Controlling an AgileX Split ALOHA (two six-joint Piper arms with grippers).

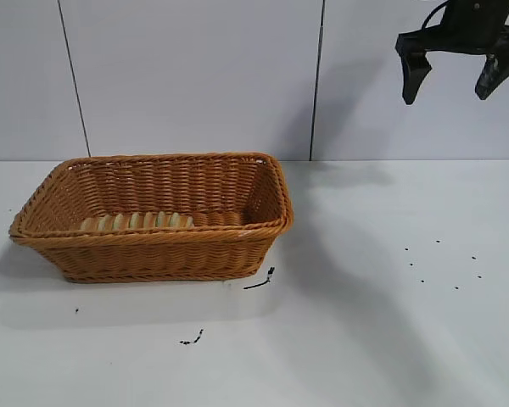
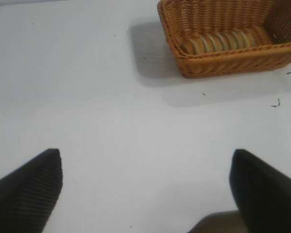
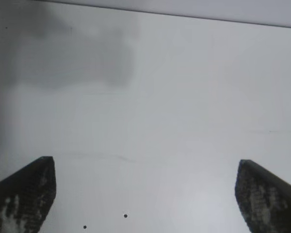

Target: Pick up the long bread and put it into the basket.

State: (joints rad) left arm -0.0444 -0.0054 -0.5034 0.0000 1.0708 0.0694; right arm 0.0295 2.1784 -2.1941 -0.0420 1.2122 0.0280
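You see the long bread [image 1: 136, 222] lying inside the basket [image 1: 153, 250] along its front wall, while your right tool [image 1: 452, 75] hangs high, jaws apart and empty; left tool [image 2: 145, 189] likewise spread.

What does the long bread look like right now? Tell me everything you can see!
The long bread is a pale tan-yellow loaf with darker stripes running across it and rounded ends. It lies flat on the floor of the basket, along the near wall. The braided rim hides its lower part, so only its striped top shows. Nothing grips it.
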